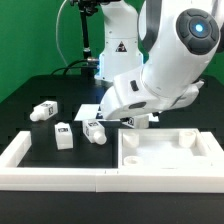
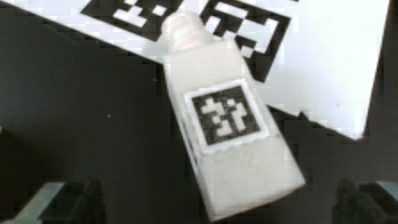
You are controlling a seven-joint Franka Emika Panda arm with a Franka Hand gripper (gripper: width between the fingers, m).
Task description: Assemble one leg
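**A:** White front rail point(image 1: 50, 172) sits closest. The square tray-like piece point(image 1: 165, 152) is just behind it, on the exterior view's right.

**B:** Leg?

**A:** Leg point(image 2: 222, 125) lies flat on the black table point(image 2: 71, 100), tag up. Its far end overlaps the marker board point(image 2: 329, 70); can't tell if they touch. Exterior view shows three white posts point(image 1: 63, 135) toward its left.

**B:** Gripper?

**A:** Gripper point(image 2: 214, 205) is spread wide and grips nothing. The leg's near end lies between the fingers point(image 2: 63, 200), clear of both.

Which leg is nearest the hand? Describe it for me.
Start at the large white square tray at the front. Off its far corner, on the exterior view's left, lie four legs. This leg is nearest the tray; the other three legs lie farther left.
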